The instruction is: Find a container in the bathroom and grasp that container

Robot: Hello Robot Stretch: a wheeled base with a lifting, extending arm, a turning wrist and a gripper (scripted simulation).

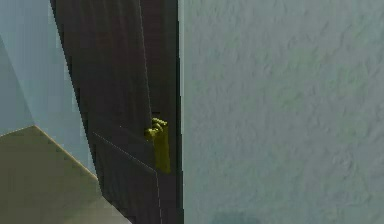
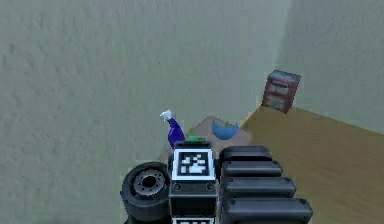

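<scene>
In the arm side view the gripper (image 2: pixel 148 186) is a dark round body beside the arm (image 2: pixel 250 185); its far end cannot be made out, so I cannot tell how the jaws stand or whether they hold anything. Beyond it a purple spray bottle (image 2: pixel 172 128) and a blue bowl-shaped thing (image 2: pixel 224 130) sit near the wall (image 2: pixel 90 80); a reddish cabinet (image 2: pixel 282 90) stands in the corner; the forward view faces a dark door (image 1: pixel 120 90)

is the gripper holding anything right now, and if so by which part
It cannot be told. The gripper's far end cannot be made out, and a purple spray bottle shows right at or behind it.
</scene>
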